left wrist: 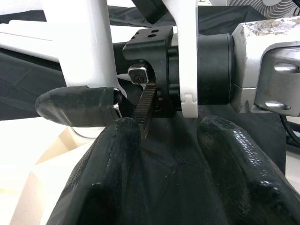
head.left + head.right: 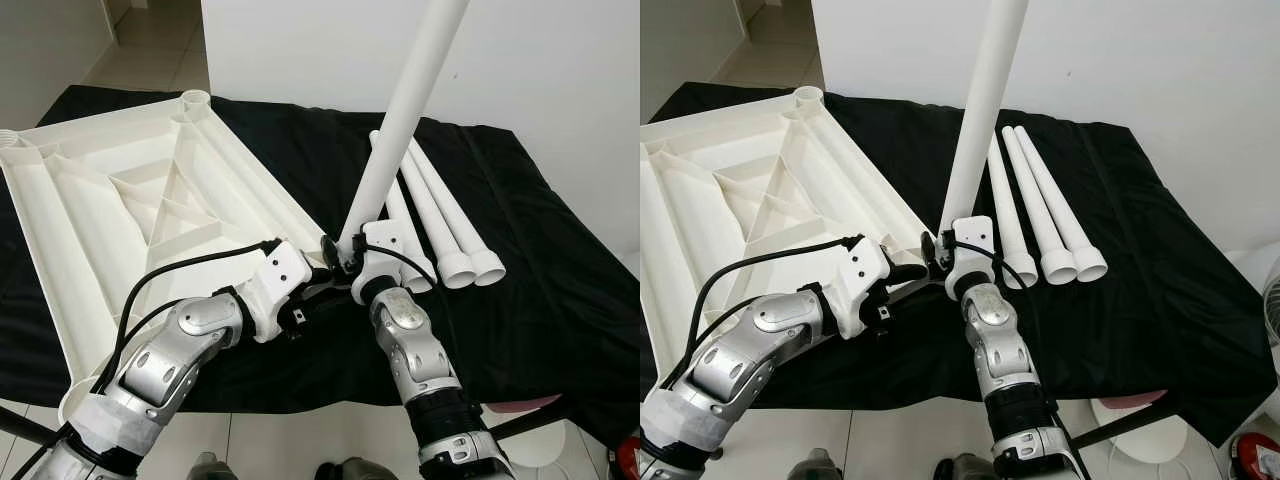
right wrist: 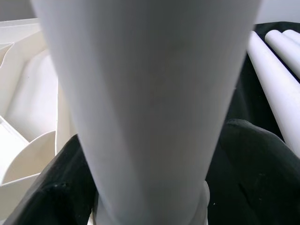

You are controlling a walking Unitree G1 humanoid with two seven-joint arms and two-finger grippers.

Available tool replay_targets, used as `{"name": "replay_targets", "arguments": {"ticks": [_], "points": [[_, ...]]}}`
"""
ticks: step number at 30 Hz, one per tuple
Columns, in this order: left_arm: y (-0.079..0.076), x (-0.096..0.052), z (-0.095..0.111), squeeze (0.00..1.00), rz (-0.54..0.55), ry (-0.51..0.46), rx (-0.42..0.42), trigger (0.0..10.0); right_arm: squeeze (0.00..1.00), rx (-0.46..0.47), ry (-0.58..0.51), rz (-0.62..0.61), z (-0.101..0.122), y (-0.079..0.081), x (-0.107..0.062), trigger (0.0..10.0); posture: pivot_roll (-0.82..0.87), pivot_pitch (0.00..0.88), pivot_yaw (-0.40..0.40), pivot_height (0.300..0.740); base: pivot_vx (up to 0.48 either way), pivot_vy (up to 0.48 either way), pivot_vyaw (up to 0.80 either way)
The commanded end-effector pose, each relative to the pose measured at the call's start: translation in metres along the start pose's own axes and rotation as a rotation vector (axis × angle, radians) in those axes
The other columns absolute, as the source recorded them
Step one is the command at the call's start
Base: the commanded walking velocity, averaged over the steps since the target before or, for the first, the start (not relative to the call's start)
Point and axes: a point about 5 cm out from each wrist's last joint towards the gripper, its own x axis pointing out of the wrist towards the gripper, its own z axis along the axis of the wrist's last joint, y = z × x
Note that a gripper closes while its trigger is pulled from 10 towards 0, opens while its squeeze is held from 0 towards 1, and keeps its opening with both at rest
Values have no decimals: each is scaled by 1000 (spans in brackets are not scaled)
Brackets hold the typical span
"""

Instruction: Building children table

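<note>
A white plastic children's table top [image 2: 120, 200] lies upside down on a black cloth [image 2: 540, 300], its ribbed underside facing up and a round leg socket [image 2: 196, 100] showing at its far corner. The robot's right gripper [image 2: 350, 250] is clenched on the lower end of one white table leg [image 2: 405, 110], which stands tilted, its base at the near right corner of the table top and its upper end leaning up and away past the top of the frame. In the right wrist view the leg [image 3: 150, 103] runs between the two black fingers [image 3: 253, 154], which press against it on either side, with the corner of the table top just beneath.

The left gripper [image 2: 322, 285] reaches in from the left, just beside the right gripper at the base of the leg. The left wrist view shows its two black fingers [image 1: 117, 178] spread apart with only cloth between them, grasping nothing, and pointing at the right wrist's black and white housing [image 1: 183, 61].

Three more white table legs [image 2: 440, 215] lie side by side on the cloth to the right of the upright one, flared open ends toward the robot. A white wall [image 2: 560, 70] rises behind the cloth, and pale tiled floor [image 2: 150, 50] shows at the far left.
</note>
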Motion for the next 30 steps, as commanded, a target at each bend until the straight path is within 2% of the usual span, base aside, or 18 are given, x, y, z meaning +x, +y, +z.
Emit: {"name": "replay_targets", "arguments": {"ticks": [1,3,4,5,6,7,10,11,17,18,19,20,30], "points": [[-5,1,0,0,-91,6,0,10000,1000,-1,-2,-34,2,-8,-2,10000,90,7,-91,740,0,0,0],[-5,2,1,0,-91,4,-1,10000,1000,-38,-11,-4,6,-19,-1,10000,88,8,-91,740,0,0,0],[-5,2,1,0,-91,4,-1,10000,1000,-38,-11,-4,6,-19,-1,10000,88,8,-91,740,0,0,0],[-5,2,1,0,-91,3,-1,10000,145,-67,-18,23,8,-25,1,10000,88,7,-92,740,0,0,0],[-5,2,1,0,-91,3,-1,10000,145,-67,-18,23,8,-25,1,10000,88,7,-92,740,0,0,0],[-5,2,1,0,-91,2,-1,10000,0,-88,-17,51,9,-30,2,10000,89,8,-91,740,0,0,0],[-6,2,1,0,-92,1,-1,10000,0,-129,-22,121,12,-35,4,10000,91,9,-93,740,0,0,0],[-5,2,1,0,-90,3,-1,10000,0,-170,-24,237,16,-36,7,10000,91,9,-93,740,0,0,0],[-5,1,1,0,-83,3,-2,10000,0,-204,2,374,16,-33,12,10000,105,10,-100,740,0,0,0],[-5,1,1,0,-81,3,-2,10000,0,-208,15,418,14,-31,14,4039,114,10,-103,740,0,0,0],[-5,1,1,0,-78,3,-2,10000,0,-218,31,450,12,-31,16,2392,114,10,-103,740,0,0,0],[-5,0,1,0,-76,3,-2,10000,0,-225,41,467,11,-30,17,0,114,10,-103,740,0,0,0],[-6,-3,0,0,-58,7,-6,10000,0,-227,83,545,0,-35,15,0,139,17,-116,740,0,0,0]]}}
